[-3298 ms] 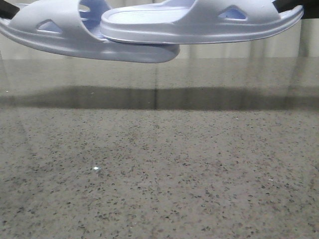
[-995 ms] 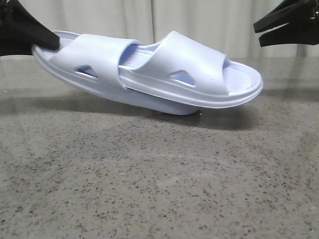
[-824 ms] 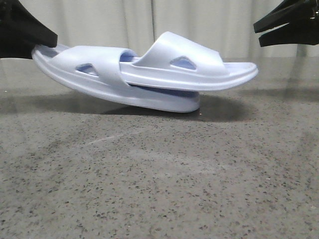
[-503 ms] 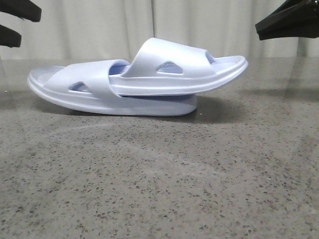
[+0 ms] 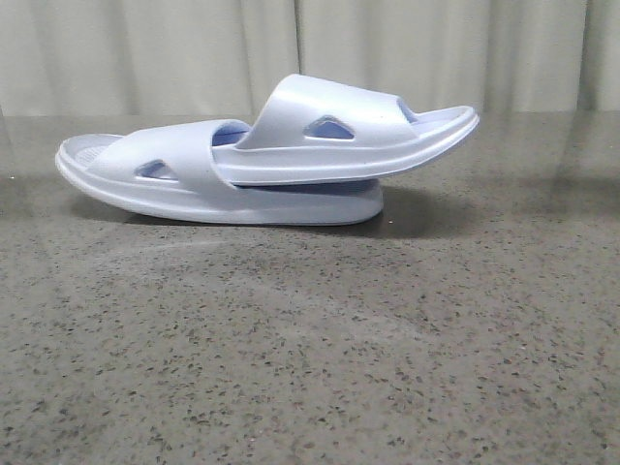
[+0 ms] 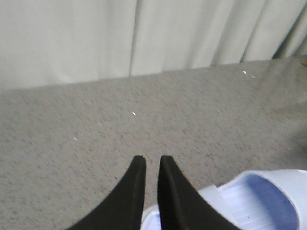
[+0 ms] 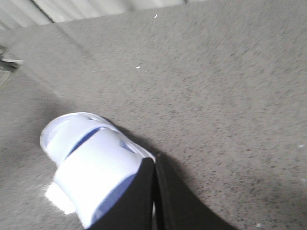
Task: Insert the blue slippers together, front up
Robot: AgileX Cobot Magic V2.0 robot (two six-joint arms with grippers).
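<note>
The two pale blue slippers lie nested on the speckled table. The lower slipper (image 5: 174,184) rests flat. The upper slipper (image 5: 339,136) is pushed under the lower one's strap, and its right end sticks out raised. No gripper shows in the front view. In the left wrist view my left gripper (image 6: 149,160) has a narrow gap between its black fingers and holds nothing; a slipper end (image 6: 261,196) lies beside and below it. In the right wrist view my right gripper (image 7: 154,165) is shut and empty, above the slippers (image 7: 91,167).
The grey speckled table (image 5: 310,358) stretches in front of the slippers. A pale curtain (image 5: 291,48) hangs behind the table's far edge.
The nested slippers came down from the air and now rest on the table. My left gripper let go of the lower slipper. Both grippers have left the front view.
</note>
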